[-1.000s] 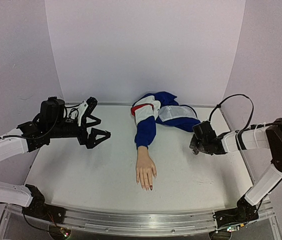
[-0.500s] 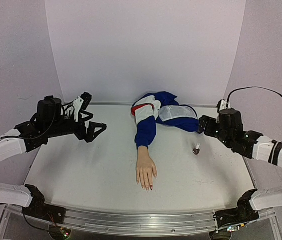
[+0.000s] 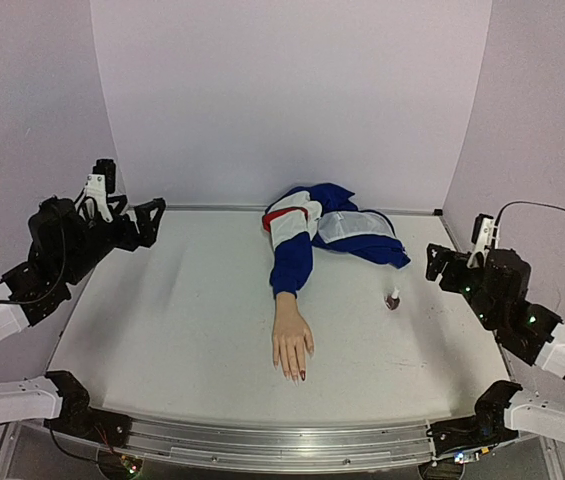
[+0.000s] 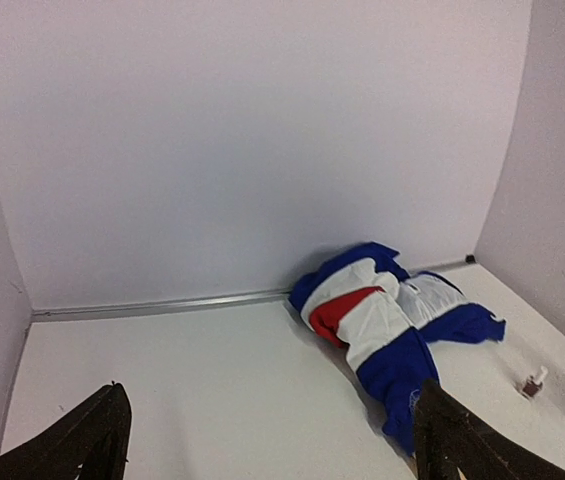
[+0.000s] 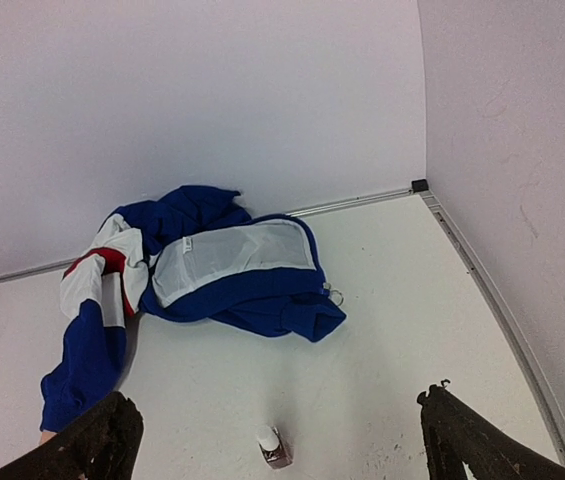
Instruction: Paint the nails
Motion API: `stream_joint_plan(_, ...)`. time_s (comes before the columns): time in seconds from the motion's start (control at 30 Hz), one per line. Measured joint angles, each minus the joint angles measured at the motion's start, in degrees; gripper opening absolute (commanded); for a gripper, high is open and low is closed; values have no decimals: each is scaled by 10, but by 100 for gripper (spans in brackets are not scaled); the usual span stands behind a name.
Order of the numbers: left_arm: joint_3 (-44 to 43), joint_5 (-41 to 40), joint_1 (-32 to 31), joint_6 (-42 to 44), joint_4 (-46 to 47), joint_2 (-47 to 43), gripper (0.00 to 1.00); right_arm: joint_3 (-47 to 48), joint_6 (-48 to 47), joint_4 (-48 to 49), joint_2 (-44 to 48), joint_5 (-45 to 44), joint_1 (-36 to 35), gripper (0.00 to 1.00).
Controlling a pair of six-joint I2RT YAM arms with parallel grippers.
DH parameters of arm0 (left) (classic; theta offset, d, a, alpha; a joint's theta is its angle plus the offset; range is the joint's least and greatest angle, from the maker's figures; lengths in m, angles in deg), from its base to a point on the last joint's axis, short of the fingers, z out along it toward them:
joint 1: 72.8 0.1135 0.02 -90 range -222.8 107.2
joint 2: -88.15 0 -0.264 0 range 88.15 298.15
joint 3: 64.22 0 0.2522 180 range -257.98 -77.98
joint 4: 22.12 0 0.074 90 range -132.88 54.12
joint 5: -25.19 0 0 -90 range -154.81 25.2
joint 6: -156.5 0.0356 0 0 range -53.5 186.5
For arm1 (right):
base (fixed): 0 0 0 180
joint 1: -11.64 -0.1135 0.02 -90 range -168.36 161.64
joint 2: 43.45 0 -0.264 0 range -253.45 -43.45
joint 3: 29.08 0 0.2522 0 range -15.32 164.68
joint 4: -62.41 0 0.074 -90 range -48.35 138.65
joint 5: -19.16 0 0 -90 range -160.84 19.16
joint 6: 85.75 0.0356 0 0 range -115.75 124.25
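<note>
Top external view: the nails (image 3: 298,373), tiny and probably hard, tip the mannequin hand (image 3: 292,346) lying mid-table, so with the left gripper (image 3: 127,196) and right gripper (image 3: 459,250) both spread empty, I'd pinch the light, tippable polish bottle (image 3: 393,299) by its cap instead.
</note>
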Motion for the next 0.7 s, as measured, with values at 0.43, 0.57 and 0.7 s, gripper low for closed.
stream_joint_plan(0.43, 210, -170, 1, 43, 182, -229, 99, -68, -28, -9, 246, -21, 0, 98)
stream_joint_plan(0.57, 221, -176, 1, 62, 206, -271, 100, -68, -32, -25, 260, -25, 0, 98)
stream_joint_plan(0.7, 226, -179, 1, 63, 211, -272, 99, -68, -29, -39, 243, -29, 0, 98)
